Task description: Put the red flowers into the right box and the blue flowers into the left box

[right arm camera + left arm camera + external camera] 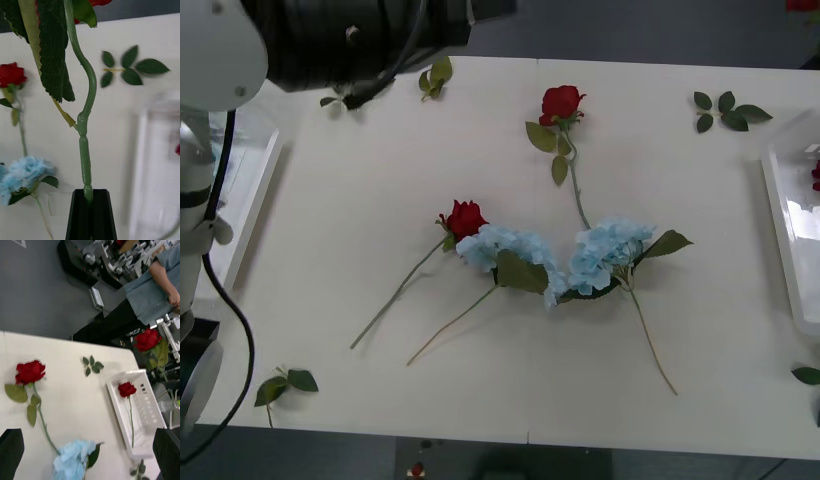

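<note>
Held rose head cropped (right box blurred).

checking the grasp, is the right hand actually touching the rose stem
Touching. In the right wrist view the black right hand is shut on the green stem of a red rose, whose end sits pinched between the two fingers.

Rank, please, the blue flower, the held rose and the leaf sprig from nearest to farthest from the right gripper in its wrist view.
1. Held rose, clamped in the right gripper.
2. Blue flower, on the table nearby.
3. Leaf sprig, near the table's far edge.
</note>
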Robot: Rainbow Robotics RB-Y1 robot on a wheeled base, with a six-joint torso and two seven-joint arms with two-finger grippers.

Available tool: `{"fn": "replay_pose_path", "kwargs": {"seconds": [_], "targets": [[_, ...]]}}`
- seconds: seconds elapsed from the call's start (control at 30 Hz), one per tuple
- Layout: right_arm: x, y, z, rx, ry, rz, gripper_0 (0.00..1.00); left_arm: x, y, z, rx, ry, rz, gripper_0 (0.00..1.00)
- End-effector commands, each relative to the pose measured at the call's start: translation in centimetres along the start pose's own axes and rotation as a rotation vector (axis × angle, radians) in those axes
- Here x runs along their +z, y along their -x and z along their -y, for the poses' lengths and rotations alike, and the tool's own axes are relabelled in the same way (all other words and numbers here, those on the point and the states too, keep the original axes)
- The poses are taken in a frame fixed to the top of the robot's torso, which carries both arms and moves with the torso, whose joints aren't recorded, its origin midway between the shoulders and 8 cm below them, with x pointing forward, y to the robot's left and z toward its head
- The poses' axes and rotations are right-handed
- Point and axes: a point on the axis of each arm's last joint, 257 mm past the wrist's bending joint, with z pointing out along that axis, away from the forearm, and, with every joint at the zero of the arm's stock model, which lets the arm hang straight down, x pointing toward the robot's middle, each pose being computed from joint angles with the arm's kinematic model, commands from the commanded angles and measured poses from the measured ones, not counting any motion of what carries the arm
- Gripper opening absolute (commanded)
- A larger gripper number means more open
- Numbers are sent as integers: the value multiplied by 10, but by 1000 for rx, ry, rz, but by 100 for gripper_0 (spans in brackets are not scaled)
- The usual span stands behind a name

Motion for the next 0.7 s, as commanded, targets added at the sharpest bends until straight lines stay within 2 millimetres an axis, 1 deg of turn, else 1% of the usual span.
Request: {"fn": "replay_pose_path", "kwargs": {"seconds": [0.03,0.13,0.17,0.2,0.27,0.33,0.37,0.4,0.5,0.57,0.6,0.7], "targets": [[-28,-8,51,61,-161,-2,0,-20,-52,-20,113,17,-74,100],[-32,-27,80,98,-243,-33,0,-36,-88,-39,157,32,-132,100],[-33,-31,84,106,-254,-37,0,-39,-94,-42,167,35,-143,100],[-34,-40,96,126,-287,-49,0,-47,-111,-52,186,44,-171,100],[-33,-52,114,144,-333,-61,0,-55,-130,-63,211,51,-204,100],[-32,-59,124,151,-360,-64,0,-60,-141,-71,227,61,-222,100],[-29,-69,134,159,-382,-67,0,-66,-150,-81,251,80,-240,100],[-27,-72,138,163,-387,-68,0,-68,-154,-85,260,87,-248,100],[-22,-85,156,170,-425,-53,0,-78,-170,-111,324,139,-286,100],[-17,-90,164,170,-441,-46,0,-81,-176,-122,365,167,-307,100],[-15,-94,167,170,-448,-50,0,-81,-179,-125,373,174,-314,100],[-7,-106,179,176,-471,-40,0,-83,-186,-144,423,230,-341,100]]}}
